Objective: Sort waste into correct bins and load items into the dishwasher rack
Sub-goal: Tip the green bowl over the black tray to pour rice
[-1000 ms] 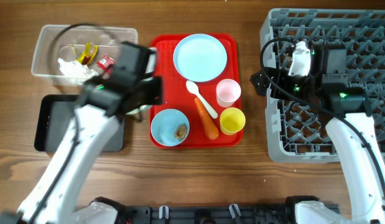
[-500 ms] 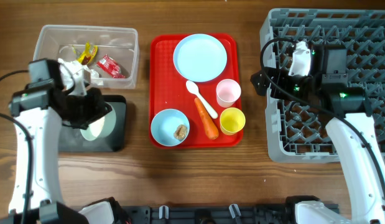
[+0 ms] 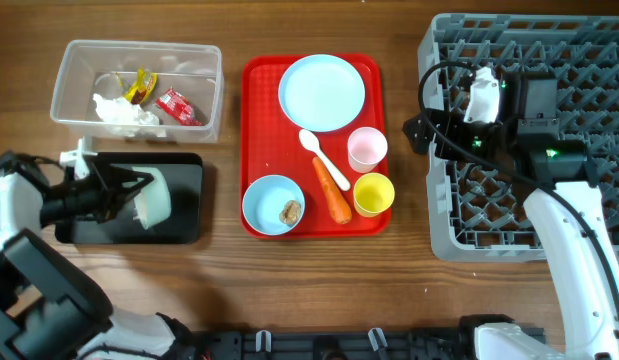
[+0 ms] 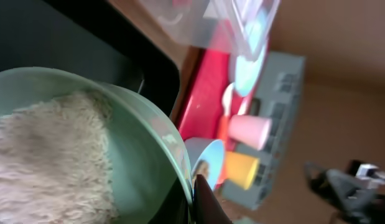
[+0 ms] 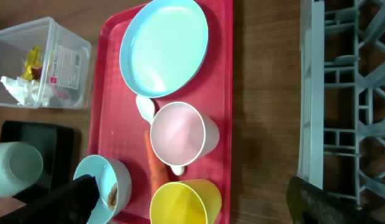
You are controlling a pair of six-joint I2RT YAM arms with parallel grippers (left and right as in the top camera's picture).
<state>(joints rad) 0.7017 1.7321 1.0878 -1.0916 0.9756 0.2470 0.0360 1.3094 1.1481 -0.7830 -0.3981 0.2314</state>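
Left end effector [image 3: 129,192] is clamped shut on the rim of the pale green bowl [image 3: 154,197], which is held over the black tray [image 3: 184,228]. The bowl is tipped on its side, axis roughly level along the tray, mouth apparently away from the red tray [image 3: 257,130]. Rice [image 4: 49,162] lies inside. The mouth should be rolled downward above the tray's middle so no grains reach the tabletop [image 3: 319,290]. Right end effector [image 3: 421,128] is spread wide and empty.
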